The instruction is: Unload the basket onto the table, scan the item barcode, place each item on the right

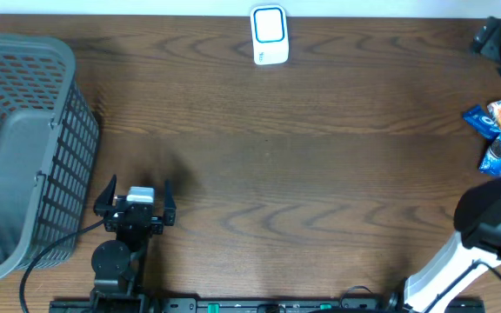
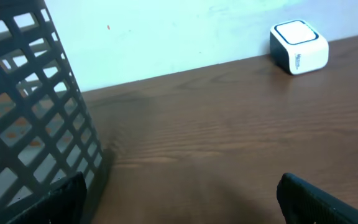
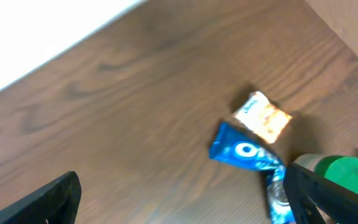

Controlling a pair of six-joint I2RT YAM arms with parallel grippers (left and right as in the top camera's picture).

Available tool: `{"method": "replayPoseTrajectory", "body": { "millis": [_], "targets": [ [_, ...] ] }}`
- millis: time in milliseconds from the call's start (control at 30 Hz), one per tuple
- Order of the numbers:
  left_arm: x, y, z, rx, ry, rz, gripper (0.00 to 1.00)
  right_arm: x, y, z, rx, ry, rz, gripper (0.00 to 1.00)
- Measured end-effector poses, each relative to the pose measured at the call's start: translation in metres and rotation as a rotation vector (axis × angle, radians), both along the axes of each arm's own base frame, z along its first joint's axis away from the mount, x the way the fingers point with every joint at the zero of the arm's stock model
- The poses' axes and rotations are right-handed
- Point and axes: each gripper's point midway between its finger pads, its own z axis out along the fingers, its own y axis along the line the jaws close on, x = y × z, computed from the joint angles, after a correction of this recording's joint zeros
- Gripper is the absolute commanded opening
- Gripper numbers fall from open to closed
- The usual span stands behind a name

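Currently both grippers wide, empty. Snack packets (image 3: 248, 151) lie lower right of the right wrist view, just ahead of right gripper (image 3: 185, 199); blue packet's long axis runs diagonal. Left gripper (image 1: 136, 199) well apart, lower left overhead. Scanner (image 1: 269, 35) top centre. Right arm nearer.

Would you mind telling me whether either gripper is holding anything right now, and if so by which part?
Nothing is held. The left gripper is open over bare table, and the right gripper is open above the snack packets, not touching them.
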Motion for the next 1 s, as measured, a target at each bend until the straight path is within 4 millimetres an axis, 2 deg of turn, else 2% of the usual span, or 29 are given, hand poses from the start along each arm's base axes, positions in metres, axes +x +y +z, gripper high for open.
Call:
{"method": "replayPoseTrajectory", "body": {
  "millis": [100, 200, 400, 567, 667, 833, 1000],
  "targets": [
    [0.0, 0.001, 0.0, -0.055, 0.0, 0.011, 0.98, -0.002, 0.033, 0.024, 0.005, -0.039, 0.056, 0.99],
    [0.0, 0.008, 0.001, -0.144, -0.007, 0.065, 0.98, -0.006, 0.068, 0.037, 0.022, -0.053, 0.109, 0.99],
    [0.0, 0.019, 0.002, -0.222, -0.021, 0.139, 0.98, -0.011, 0.11, 0.031, 0.051, -0.007, 0.174, 0.99],
    [-0.001, 0.02, 0.003, -0.242, -0.024, 0.149, 0.98, -0.008, 0.148, 0.03, 0.06, -0.001, 0.243, 0.99],
    [-0.001, 0.02, 0.003, -0.246, -0.024, 0.152, 0.98, -0.008, 0.185, 0.03, 0.065, 0.003, 0.314, 0.99],
    [-0.001, 0.021, 0.003, -0.256, -0.026, 0.157, 0.98, -0.016, 0.261, 0.029, 0.098, 0.007, 0.434, 0.99],
    [-0.001, 0.021, 0.003, -0.257, -0.026, 0.157, 0.98, -0.031, 0.315, 0.03, 0.12, 0.012, 0.531, 0.99]
  ]
}}
